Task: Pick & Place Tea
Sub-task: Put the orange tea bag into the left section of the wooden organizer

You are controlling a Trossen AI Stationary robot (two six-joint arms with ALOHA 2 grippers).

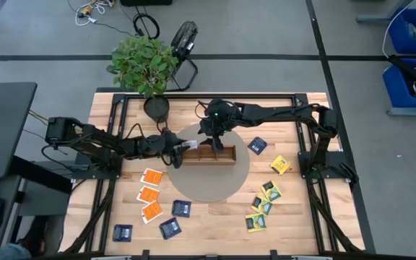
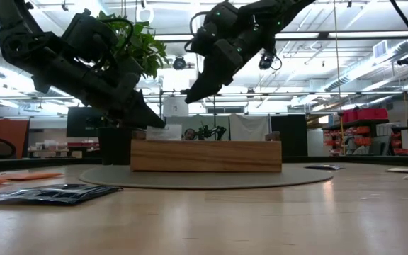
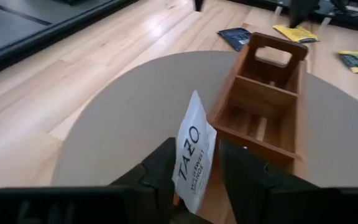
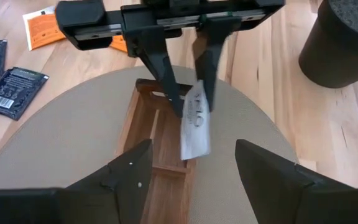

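Left hand (image 3: 194,180), fingers parted, loosely grasps a white-faced tea packet (image 3: 193,152) above the long brown wooden tray (image 3: 263,109); right hand (image 4: 191,168) hovers released; many packets remain on the surface (image 1: 215,217).

White tea packet (image 3: 193,153), dark print; brown wooden tray (image 3: 263,102).

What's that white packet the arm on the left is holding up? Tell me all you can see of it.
The white tea packet is a small flat paper-looking sachet with dark TAZO lettering running down its face. It stands on edge between the left gripper's two dark fingers, whose jaws are parted, beside the near end of the wooden tray, above the round grey mat. Whether it touches the tray cannot be told.
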